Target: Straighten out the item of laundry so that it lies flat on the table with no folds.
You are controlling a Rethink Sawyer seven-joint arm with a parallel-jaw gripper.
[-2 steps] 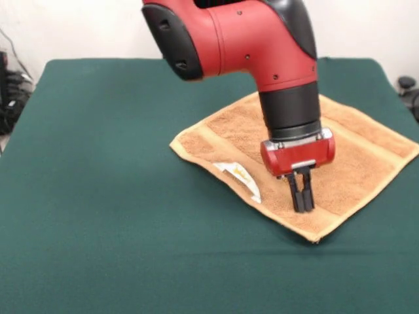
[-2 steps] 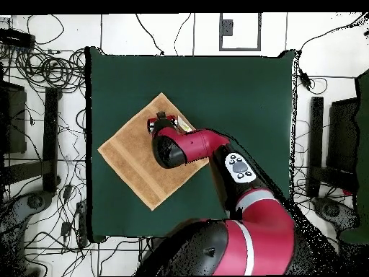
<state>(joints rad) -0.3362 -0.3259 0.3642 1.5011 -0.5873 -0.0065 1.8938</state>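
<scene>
Right now the tan-orange towel (image 1: pixel 357 157) lies spread out on the green table (image 1: pixel 111 216), turned like a diamond so its corners point along the table's sides. From the front it sits toward the right half of the tabletop; from overhead it is on the left part, near that edge but not over it. It looks mostly flat, with woven bands running near its edges. Along the edge facing the front camera a small white label (image 1: pixel 239 175) shows, a little crumpled, where the hem seems slightly turned up.

Over the towel hangs the red and black arm (image 1: pixel 262 46), bent downward. Its gripper (image 1: pixel 302 196) points down at a slant near the towel's front corner, the two dark fingers (image 1: pixel 298 193) pressed together with nothing between them, their tips at or just above the terry surface; whether they touch it I cannot tell.
</scene>
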